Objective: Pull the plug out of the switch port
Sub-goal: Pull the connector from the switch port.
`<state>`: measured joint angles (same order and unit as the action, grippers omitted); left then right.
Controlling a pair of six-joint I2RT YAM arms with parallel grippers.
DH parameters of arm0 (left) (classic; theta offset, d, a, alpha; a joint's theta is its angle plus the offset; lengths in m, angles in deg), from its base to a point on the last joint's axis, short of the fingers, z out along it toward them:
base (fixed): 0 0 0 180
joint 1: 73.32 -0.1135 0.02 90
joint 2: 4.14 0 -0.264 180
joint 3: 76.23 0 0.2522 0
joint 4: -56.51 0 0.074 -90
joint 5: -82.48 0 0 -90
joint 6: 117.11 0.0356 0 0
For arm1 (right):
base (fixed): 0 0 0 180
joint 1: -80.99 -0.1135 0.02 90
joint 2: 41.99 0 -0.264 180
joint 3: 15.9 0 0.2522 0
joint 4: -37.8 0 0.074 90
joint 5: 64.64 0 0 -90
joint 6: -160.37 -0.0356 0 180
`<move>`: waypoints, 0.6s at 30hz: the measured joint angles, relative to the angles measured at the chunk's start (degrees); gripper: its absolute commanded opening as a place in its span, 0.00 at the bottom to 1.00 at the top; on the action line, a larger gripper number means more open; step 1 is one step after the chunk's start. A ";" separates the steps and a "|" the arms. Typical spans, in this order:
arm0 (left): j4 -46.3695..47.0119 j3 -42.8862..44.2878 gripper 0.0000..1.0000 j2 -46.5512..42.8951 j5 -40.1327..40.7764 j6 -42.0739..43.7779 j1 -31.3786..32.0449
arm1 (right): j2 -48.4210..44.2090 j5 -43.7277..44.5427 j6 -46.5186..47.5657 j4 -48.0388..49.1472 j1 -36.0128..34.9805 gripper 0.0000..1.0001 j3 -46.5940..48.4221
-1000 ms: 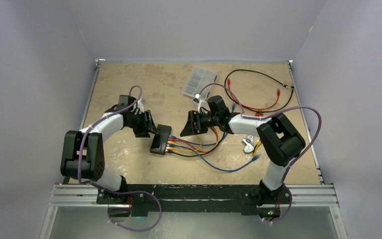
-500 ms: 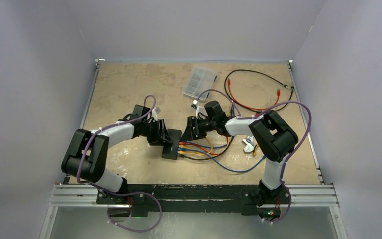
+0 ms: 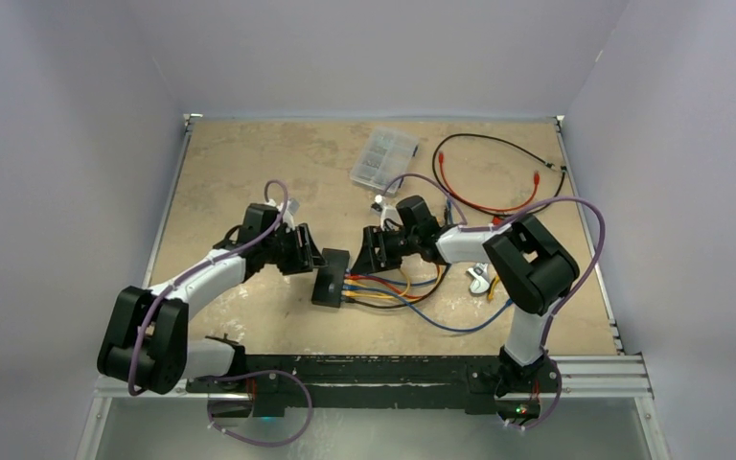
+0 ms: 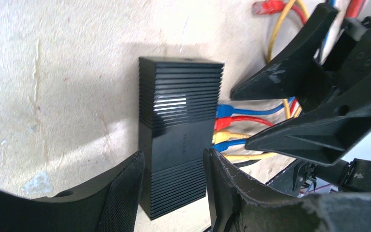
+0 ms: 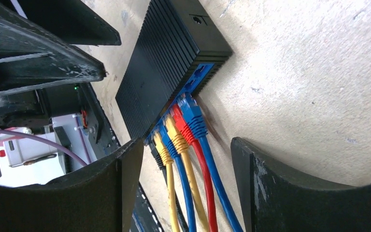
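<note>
So the switch (image 3: 331,276) lies flat on the table (image 3: 249,163), roughly midway between the two arms. Its port side faces the right arm, with six plugs (image 5: 181,123) seated in a row: blue, red, yellow, blue, yellow, black. The left gripper (image 4: 173,154) is spread partway, one finger on each side of the box's end, I'd guess to pin it down. The right gripper (image 5: 181,145) is spread too, straddling the cables (image 5: 205,193) just behind the plugs and gripping nothing, probably lined up to pinch one.

The left gripper (image 3: 316,259) moved the switch (image 3: 331,278) rightward, toward the right gripper (image 3: 364,254).
</note>
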<state>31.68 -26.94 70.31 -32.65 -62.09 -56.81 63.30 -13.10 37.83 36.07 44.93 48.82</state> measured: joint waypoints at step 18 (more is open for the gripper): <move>1.14 -3.56 0.42 1.64 0.11 -0.33 0.00 | 1.84 -0.90 -1.09 4.61 0.04 0.60 -0.76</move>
<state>32.81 -30.51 71.95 -32.54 -62.42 -56.81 65.14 -14.00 36.74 40.68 44.98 48.06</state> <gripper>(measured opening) 0.425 0.608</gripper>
